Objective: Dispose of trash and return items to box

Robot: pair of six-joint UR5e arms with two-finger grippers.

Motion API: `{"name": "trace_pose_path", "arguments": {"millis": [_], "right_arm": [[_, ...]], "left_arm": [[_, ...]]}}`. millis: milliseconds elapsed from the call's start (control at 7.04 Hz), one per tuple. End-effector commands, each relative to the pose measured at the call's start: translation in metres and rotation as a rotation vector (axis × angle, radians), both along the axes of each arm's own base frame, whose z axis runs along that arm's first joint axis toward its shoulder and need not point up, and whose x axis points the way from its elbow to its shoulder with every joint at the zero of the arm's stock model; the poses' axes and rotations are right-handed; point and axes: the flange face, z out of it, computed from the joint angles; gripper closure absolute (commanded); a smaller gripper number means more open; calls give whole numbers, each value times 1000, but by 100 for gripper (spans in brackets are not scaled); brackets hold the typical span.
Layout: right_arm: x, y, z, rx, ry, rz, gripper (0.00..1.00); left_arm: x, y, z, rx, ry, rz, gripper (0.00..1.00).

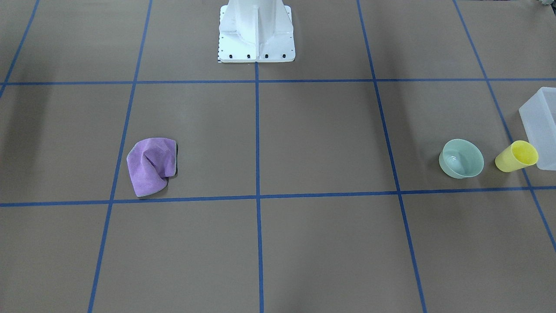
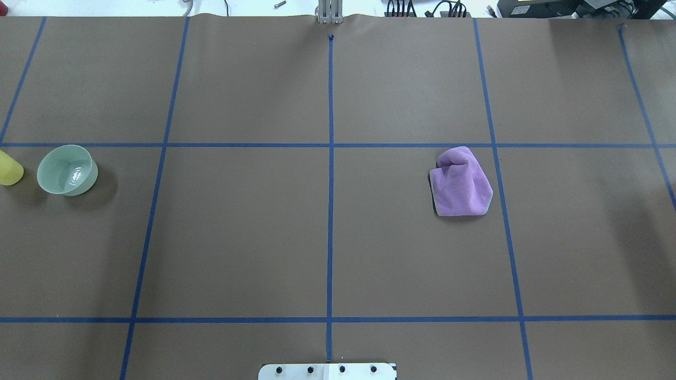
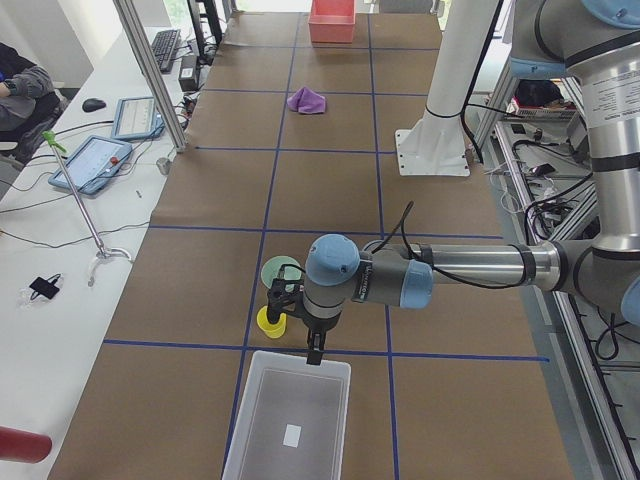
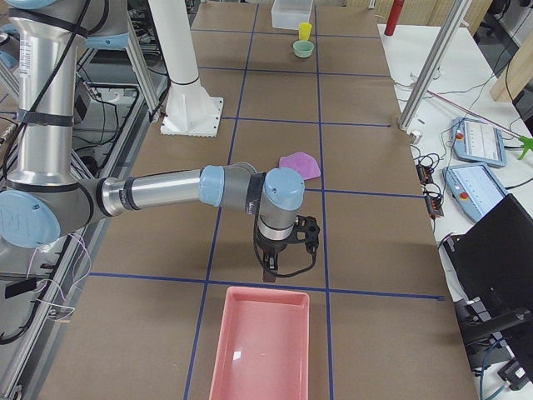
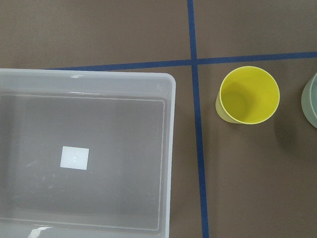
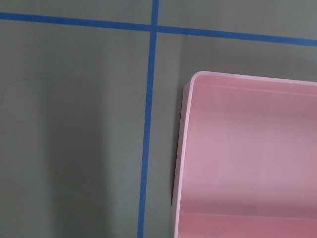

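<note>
Evidently, nothing is boxed yet. Front view: small bright yellow plastic cup [image 1: 517,156] and pale mint-green round bowl [image 1: 461,158] are seen on the counter [image 1: 304,139], beside the frosted translucent white plastic bin [image 1: 541,126]. Left side view: left tool [image 3: 314,350] is held pointing down over the bin's edge by the cup; its opening cannot be told. A descent onto the cup is judged next.

A brown paper table cover [image 2: 237,237] crossed by blue tape lines [image 2: 330,211] lies beside a white side bench [image 3: 50,350] bearing a blue-edged tablet [image 3: 137,117] and a black computer mouse [image 3: 94,104].
</note>
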Motion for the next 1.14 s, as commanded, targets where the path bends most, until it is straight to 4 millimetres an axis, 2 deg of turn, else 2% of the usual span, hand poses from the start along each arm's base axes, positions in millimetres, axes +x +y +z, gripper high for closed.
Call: {"name": "trace_pose_path", "arguments": {"millis": [0,284,568,710,852,995], "right_arm": [[0,0,0,0,0,0,0],[0,-1,-2,3,-3,0,0],[0,-1,-8,16,-5,2,0],[-1,-1,-9,17,-6,3,0],[0,1,-8,12,-6,5,0],[0,3,-6,8,-7,5,0]], "left_arm": [[0,-1,-6,15,-1,1,2],[1,-2,-10,22,-1,2,2],[-1,-4,-24,53,1,-3,2],[-2,-3,-41,81,0,-9,2],[-4,-1,-45,86,0,-13,2],[-4,5,-39,72,-1,-14,2]]}}
